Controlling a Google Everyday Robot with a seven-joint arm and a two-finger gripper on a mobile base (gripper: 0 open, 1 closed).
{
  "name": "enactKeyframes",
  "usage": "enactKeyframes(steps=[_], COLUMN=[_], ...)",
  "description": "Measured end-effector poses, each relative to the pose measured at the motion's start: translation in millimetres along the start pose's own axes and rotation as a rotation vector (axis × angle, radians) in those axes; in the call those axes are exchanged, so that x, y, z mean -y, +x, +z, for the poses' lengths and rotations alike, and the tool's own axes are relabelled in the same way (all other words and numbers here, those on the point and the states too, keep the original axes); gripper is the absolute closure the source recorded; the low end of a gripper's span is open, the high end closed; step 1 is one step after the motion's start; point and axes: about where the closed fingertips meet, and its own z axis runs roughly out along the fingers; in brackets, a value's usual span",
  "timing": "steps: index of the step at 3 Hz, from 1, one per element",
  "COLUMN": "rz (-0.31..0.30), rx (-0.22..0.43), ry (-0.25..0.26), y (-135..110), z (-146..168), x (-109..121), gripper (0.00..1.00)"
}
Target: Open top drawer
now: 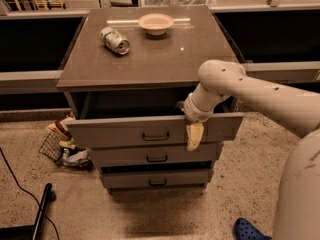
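Note:
The top drawer [110,132] of the grey-brown cabinet stands pulled out toward me, its wide flat front carrying a small dark bar handle [155,135] at its centre. My gripper [192,134] hangs over the drawer's top front edge, right of the handle, with one pale finger [194,136] down the outside of the front. The other finger is hidden behind the front panel. Two shorter drawers [156,158] sit below, the bottom one partly open.
A tipped can [114,39] and a pale bowl [156,23] rest on the cabinet top [150,59]. A wire basket of clutter [62,144] sits on the floor at the left. A dark pole and cable [35,211] lie front left; a blue shoe [250,230] front right.

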Motion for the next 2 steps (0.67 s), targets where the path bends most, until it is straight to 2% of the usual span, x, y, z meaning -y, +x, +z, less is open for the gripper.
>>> enactKeyframes(steps=[1, 2], rz=[0.062, 0.077], rx=[0.025, 0.035], ry=[-0.067, -0.086], y=[2.2, 0.9], z=[-1.7, -5.1], x=[-22.8, -27.3], gripper=[0.00, 0.18])
